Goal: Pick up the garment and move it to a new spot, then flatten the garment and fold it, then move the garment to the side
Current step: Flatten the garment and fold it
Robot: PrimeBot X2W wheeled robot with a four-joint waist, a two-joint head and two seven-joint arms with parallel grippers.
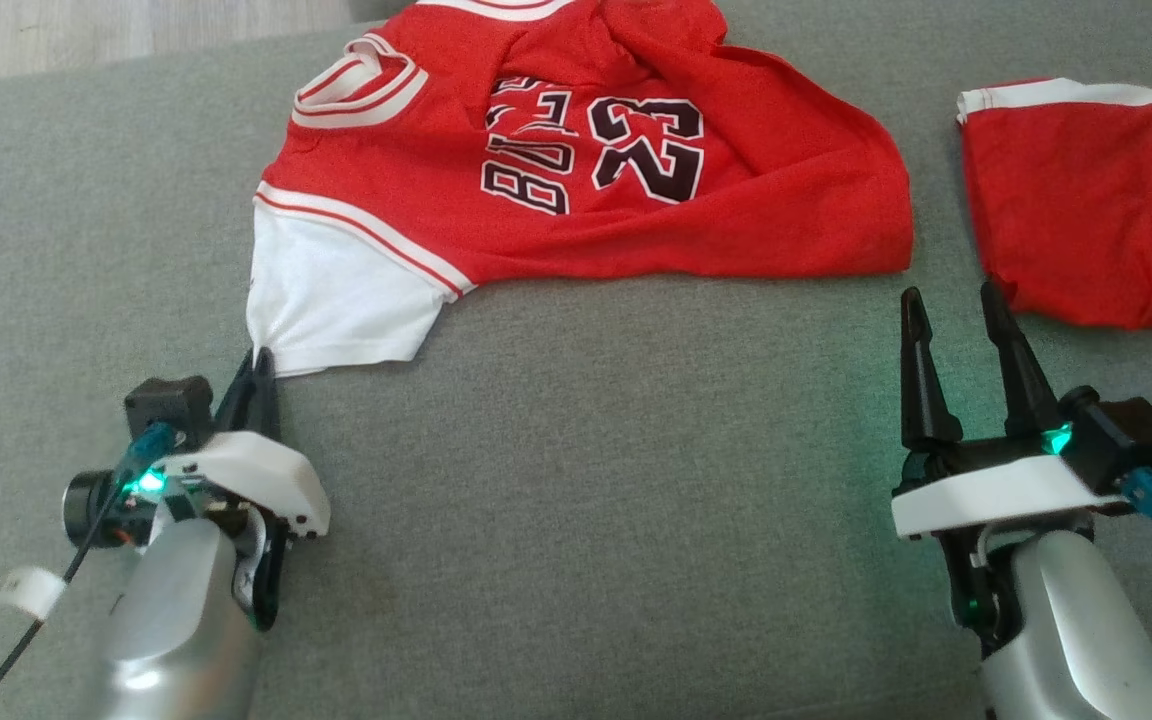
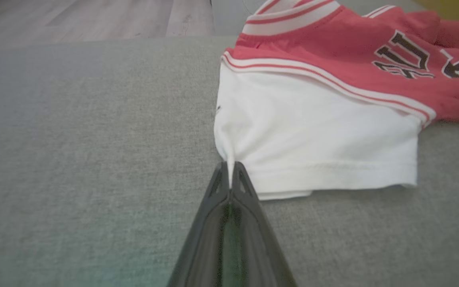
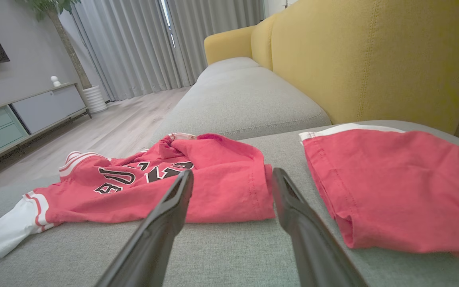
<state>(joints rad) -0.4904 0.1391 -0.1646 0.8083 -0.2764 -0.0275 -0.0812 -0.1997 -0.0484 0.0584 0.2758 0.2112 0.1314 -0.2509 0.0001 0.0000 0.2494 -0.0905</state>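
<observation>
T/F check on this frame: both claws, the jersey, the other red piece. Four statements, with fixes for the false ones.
1. The left claw is shut on the white sleeve of the red number-23 basketball jersey. True.
2. The right claw grips the jersey's bottom hem. False: it is open and empty, above the grey fabric sofa cushion.
3. The smaller red cloth piece with a white band lies apart from the jersey. True.
4. The jersey is spread flat and smooth. False: it is bunched and wrinkled.
</observation>
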